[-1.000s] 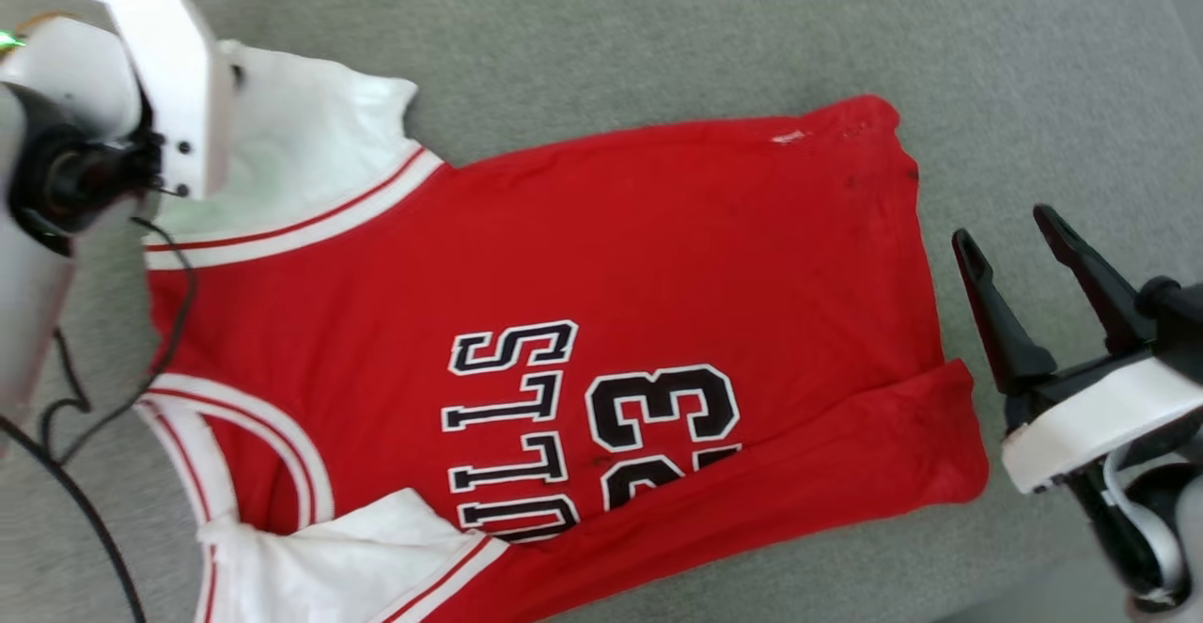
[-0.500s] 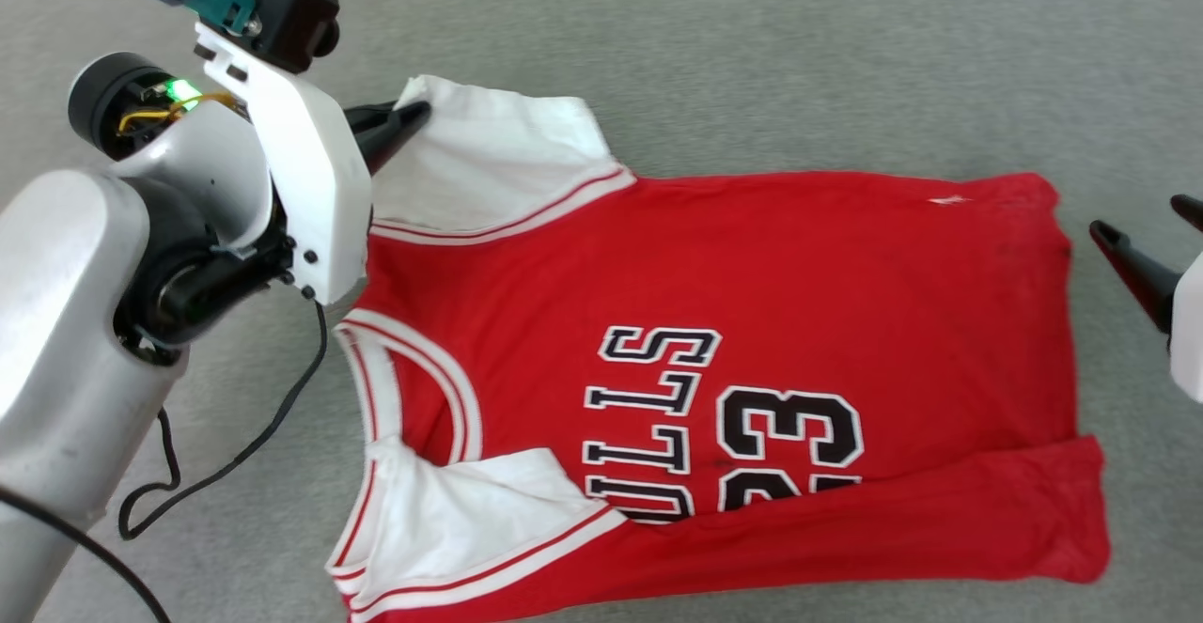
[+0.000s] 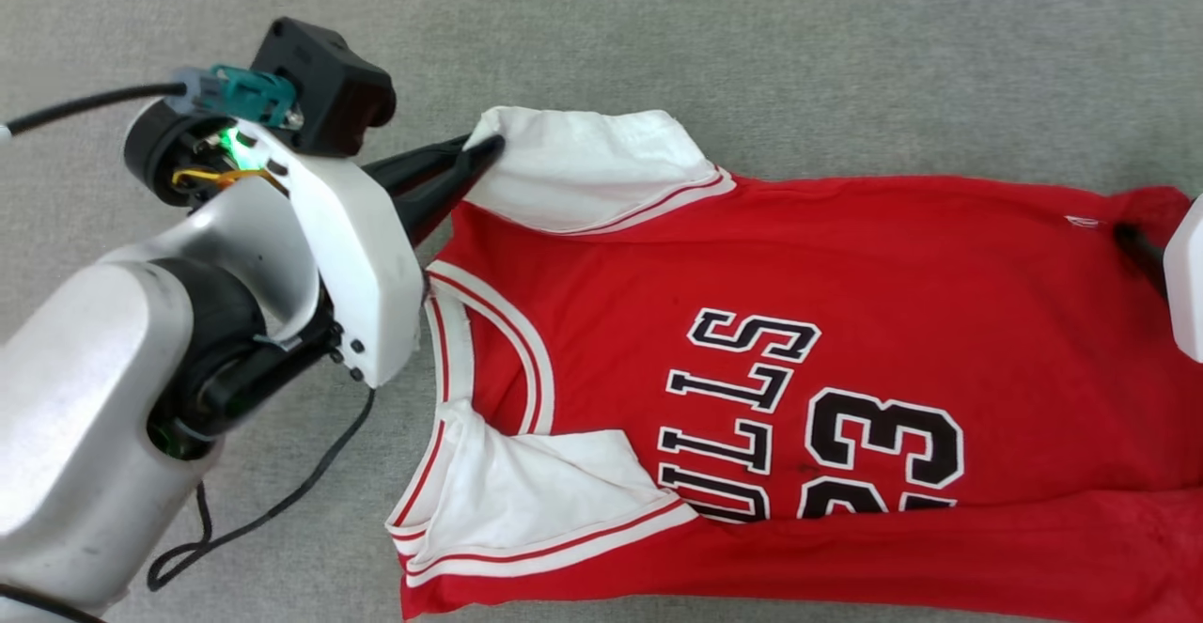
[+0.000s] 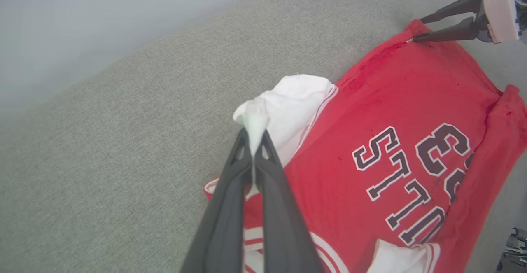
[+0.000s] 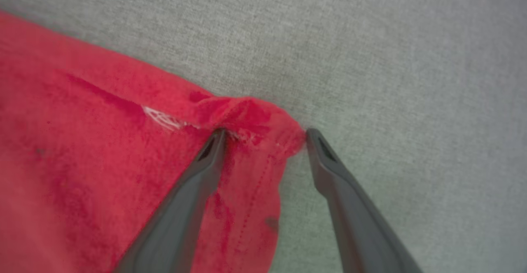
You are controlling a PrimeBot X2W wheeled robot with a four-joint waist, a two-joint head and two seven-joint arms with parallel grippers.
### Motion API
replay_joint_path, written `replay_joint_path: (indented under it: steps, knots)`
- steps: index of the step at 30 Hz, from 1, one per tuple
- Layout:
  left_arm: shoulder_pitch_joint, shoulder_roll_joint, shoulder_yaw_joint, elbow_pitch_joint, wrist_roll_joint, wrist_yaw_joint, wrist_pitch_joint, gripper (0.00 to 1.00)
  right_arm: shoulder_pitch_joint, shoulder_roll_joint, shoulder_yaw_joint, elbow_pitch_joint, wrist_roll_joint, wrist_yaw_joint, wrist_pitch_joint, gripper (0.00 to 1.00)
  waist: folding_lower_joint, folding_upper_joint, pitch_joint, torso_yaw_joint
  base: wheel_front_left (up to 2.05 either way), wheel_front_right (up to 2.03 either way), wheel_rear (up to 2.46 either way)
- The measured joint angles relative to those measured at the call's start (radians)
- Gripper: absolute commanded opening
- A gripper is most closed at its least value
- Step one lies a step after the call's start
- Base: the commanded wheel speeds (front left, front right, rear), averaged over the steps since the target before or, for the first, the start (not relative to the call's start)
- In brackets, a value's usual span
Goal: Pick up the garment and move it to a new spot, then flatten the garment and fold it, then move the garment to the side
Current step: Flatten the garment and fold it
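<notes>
Garment (image 3: 752, 256) lying chest-up on the grey surface (image 3: 752, 31), one corner pinched, one only straddled.
Head view: left gripper (image 3: 475, 151) is clamping shut on the white sleeve tip (image 3: 531, 148). Left wrist view: just a thin pinch of cloth is sitting between those closed fingers (image 4: 276, 190), so a hard tug is risking a slip. Right wrist view: right gripper (image 5: 265, 135) is gaping wide, holding nothing, straddling the red hem corner (image 5: 251, 116); closing shallow is likely missing or bunching it.
</notes>
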Motion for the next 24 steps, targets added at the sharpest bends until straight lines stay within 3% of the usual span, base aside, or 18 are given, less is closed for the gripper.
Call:
replay_joint_path:
  steps: [5,6,8,14,24]
  knots:
    - [0.002,-0.021,-0.018,-0.011,0.003,-0.001,-0.013,0.00,-0.034,-0.022,0.036,0.049,-0.007,0.000,-0.004,1.00,0.0000,0.0000,0.024,0.027,0.00,0.00,0.00]
    - [0.002,-0.022,-0.019,-0.009,0.007,-0.001,-0.018,0.00,-0.038,-0.026,0.044,0.055,-0.007,0.000,-0.004,0.82,-0.0001,0.0000,0.027,0.030,0.00,0.00,0.00]
    - [0.002,-0.023,-0.023,0.004,0.015,-0.002,-0.025,0.00,-0.047,-0.030,0.057,0.063,-0.005,0.000,-0.007,0.01,-0.0001,0.0000,0.030,0.035,0.00,0.00,0.00]
    - [0.020,-0.026,-0.027,0.042,0.022,-0.006,-0.056,0.00,-0.050,-0.016,0.077,0.098,0.011,0.001,-0.065,0.00,0.0000,0.0000,0.004,0.028,0.00,0.00,0.00]
    - [0.205,0.010,0.003,0.079,0.010,0.052,-0.167,0.00,0.051,0.020,0.027,0.079,0.055,0.000,-0.227,0.00,0.0000,0.0000,-0.150,-0.017,0.00,0.00,0.00]
